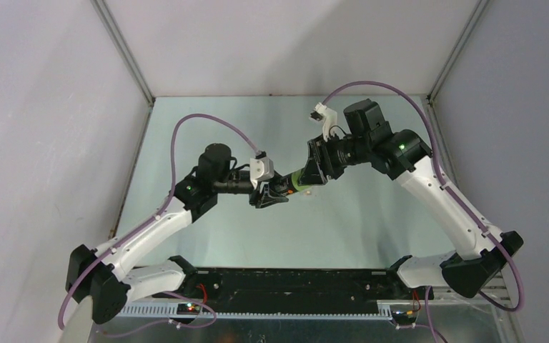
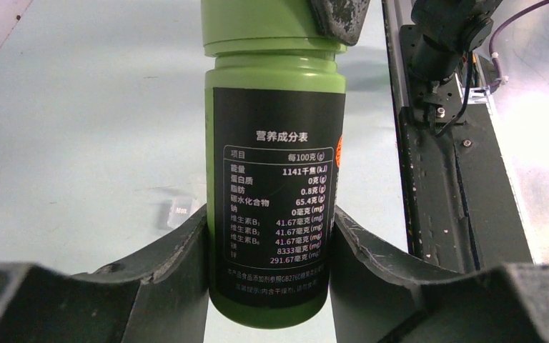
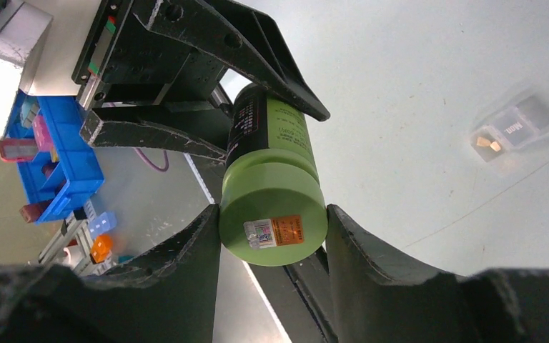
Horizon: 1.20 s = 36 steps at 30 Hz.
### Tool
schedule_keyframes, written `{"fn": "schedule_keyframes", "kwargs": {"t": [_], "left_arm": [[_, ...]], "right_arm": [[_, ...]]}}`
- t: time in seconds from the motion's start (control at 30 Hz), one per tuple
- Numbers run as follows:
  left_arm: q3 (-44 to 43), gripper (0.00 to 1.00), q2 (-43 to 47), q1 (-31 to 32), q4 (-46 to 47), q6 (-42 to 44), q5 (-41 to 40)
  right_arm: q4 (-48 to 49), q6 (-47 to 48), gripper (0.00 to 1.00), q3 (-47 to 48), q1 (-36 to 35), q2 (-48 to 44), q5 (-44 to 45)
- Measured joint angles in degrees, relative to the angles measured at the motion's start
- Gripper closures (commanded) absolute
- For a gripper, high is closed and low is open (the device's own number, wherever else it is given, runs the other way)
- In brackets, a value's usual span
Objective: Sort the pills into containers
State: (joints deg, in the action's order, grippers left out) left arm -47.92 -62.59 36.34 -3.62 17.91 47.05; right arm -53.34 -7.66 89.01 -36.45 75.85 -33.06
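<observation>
The green bottle [image 1: 299, 180] with a black label hangs tilted in the air, cap end higher, between both grippers. My left gripper [image 1: 271, 193] is shut on its body [image 2: 275, 143], fingers on both sides of the lower label. My right gripper [image 1: 317, 171] is shut on the green cap [image 3: 273, 214], which bears a small orange sticker. The clear two-compartment container [image 3: 509, 132] lies on the table below; one compartment holds two orange pills [image 3: 486, 141]. A corner of the container also shows in the left wrist view [image 2: 180, 211], behind the left finger.
The pale table [image 1: 372, 221] is walled by grey panels. A black rail [image 2: 436, 179] runs along the near edge by the arm bases. A blue bin [image 3: 57, 164] with coloured pieces sits off the table.
</observation>
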Motion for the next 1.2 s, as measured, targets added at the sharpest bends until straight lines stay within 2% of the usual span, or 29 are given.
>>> {"fn": "schedule_keyframes", "kwargs": {"t": [0.3,0.6,0.83,1.0,1.2], "left_arm": [[0.55,1.00,-0.07,-0.26,2.49,-2.78,-1.09],[5.22,1.00,-1.09,-0.48,7.06,-6.45,-4.76],[7.15,1.00,-1.51,-0.50,11.85,-7.43,-6.38],[8.63,1.00,-1.33,-0.52,13.66,-6.71,-6.16],[8.63,1.00,-1.07,-0.52,14.25,-6.99,-4.37]], "right_arm": [[3.30,-4.90,0.62,-1.07,-0.24,-0.42,2.86],[9.38,-20.70,0.63,-8.46,-0.20,-0.94,8.90],[10.40,-30.14,0.64,-8.87,-0.11,-0.61,11.54],[10.47,-29.57,0.65,-9.29,0.31,-0.28,9.27],[12.07,-20.13,0.69,-10.32,0.85,-1.88,5.66]]}}
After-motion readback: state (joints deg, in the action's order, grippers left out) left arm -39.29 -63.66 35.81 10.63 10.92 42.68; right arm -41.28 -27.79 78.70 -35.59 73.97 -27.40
